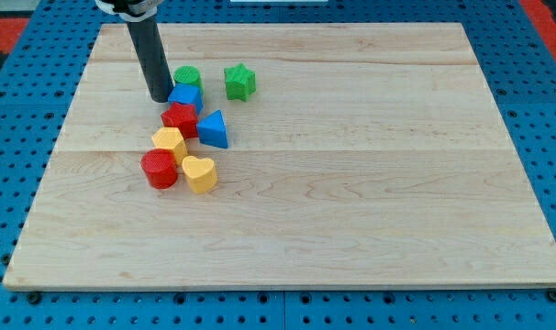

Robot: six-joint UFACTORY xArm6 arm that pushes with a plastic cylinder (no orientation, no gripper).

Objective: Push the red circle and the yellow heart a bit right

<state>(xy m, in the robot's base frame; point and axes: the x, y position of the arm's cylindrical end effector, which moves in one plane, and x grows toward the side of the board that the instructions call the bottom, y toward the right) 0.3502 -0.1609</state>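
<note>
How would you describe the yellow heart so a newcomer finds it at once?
On the wooden board, look at the block cluster in the view's left half. The yellow heart is its bottommost piece, right of the red circle; unlike the other yellow block, it is notched on top.

Red circle [159, 170] and yellow heart [200, 173] — side by side, touching, flat on board — well below my tip [161, 97], toward the view's bottom.

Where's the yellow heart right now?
The yellow heart sits left of the board's centre, touching the red circle on its left, just below the yellow block. My tip is well above it.
</note>
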